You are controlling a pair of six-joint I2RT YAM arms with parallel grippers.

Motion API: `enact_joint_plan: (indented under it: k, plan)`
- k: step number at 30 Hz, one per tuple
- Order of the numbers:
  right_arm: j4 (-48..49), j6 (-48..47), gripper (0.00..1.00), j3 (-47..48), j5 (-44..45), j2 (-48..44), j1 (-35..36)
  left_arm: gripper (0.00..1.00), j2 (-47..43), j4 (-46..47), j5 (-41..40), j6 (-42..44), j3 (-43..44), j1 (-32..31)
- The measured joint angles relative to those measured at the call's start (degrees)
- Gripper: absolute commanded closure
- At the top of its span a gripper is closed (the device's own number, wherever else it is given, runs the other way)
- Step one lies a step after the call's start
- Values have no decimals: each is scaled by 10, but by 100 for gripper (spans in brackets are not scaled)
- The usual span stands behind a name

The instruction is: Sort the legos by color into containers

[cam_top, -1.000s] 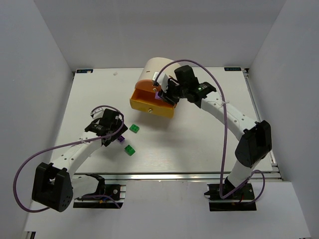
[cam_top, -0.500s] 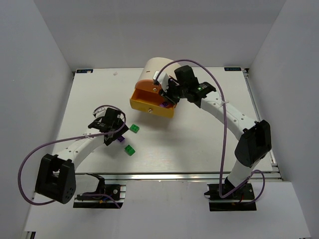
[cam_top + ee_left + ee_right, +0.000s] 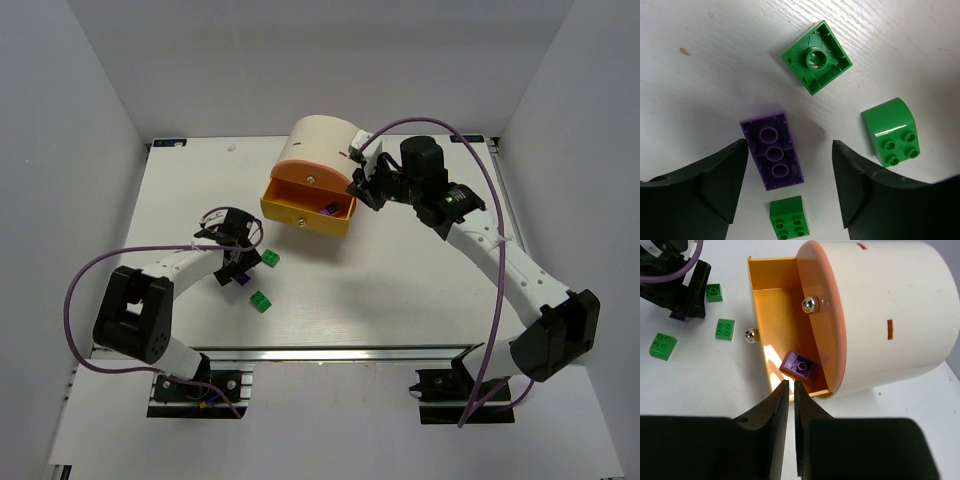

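Observation:
The cream drum (image 3: 322,138) lies at the table's back, its yellow drawer (image 3: 300,214) pulled open. One purple lego (image 3: 330,210) lies inside the drawer, also seen in the right wrist view (image 3: 800,365). My right gripper (image 3: 363,188) is shut and empty, just right of the drawer; its tips (image 3: 791,383) hover over the drawer's near corner. My left gripper (image 3: 240,262) is open, low over the table. A purple lego (image 3: 772,150) lies upside down between its fingers, close to the left one. Three green legos (image 3: 816,57) (image 3: 890,131) (image 3: 789,216) lie around it.
The orange upper drawer (image 3: 312,173) is closed, its round knob (image 3: 810,304) showing. The open drawer's knob (image 3: 750,335) faces the table's front. Green legos (image 3: 270,258) (image 3: 261,301) lie on the white table (image 3: 400,290) between the arms. Walls close the sides and back.
My right gripper has pulled back to the right, out of the drawer, and the purple lego now lies loose inside. My left gripper has come down over the purple lego on the table.

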Motion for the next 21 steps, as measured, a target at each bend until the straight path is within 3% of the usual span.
enact_joint_plan:
  k: [7, 13, 15, 19, 21]
  plan:
    - [3, 14, 86, -20, -6, 0, -21, 40, 21, 0, 0, 8, 4, 0]
    - [5, 21, 85, -24, -9, -1, -37, 81, 18, -3, 0, 10, 4, 1]
    - [5, 23, 82, -24, -12, -1, -41, 91, 6, -9, 3, 9, 4, 1]
    - [17, 30, 64, -45, -22, -16, -52, 99, -77, -17, 24, 12, 4, -4]
    - [25, 36, 64, -61, -26, -29, -58, 100, -140, -4, 45, 14, 4, -6]
